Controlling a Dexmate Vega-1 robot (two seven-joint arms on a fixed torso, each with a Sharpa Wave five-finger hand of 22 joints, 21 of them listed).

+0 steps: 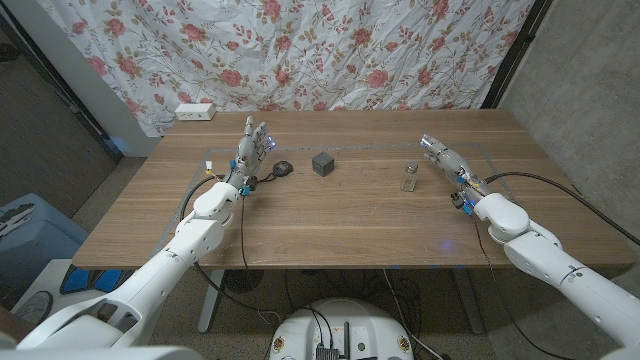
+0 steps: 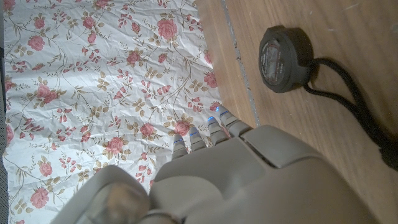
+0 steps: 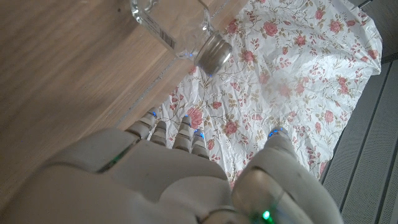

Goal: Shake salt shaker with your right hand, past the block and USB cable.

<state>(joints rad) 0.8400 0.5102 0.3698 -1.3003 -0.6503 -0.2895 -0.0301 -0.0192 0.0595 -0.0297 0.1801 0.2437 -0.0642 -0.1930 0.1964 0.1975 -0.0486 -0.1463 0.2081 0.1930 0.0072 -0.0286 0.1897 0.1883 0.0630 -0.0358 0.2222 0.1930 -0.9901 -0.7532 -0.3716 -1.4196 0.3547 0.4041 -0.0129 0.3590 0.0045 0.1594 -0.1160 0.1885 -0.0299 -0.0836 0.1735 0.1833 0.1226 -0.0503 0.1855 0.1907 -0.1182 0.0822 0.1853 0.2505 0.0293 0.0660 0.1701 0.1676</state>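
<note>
A small glass salt shaker (image 1: 410,177) with a metal cap stands on the wooden table (image 1: 340,225), right of centre. My right hand (image 1: 443,158) stands on its edge just to the right of it, fingers apart, holding nothing. In the right wrist view the salt shaker (image 3: 166,23) is close ahead of the right hand (image 3: 180,180). A dark grey block (image 1: 322,163) sits near the table's middle. A black USB cable (image 1: 278,168) with a round reel lies beside my left hand (image 1: 250,150), which is held level with fingers forward and empty. The left wrist view has the USB cable (image 2: 285,51) on the wood.
A flowered curtain (image 1: 300,50) hangs behind the table. A white power strip (image 1: 195,112) lies at the back left corner. Black cables run from both wrists over the table. A blue bin (image 1: 25,235) stands on the floor at left.
</note>
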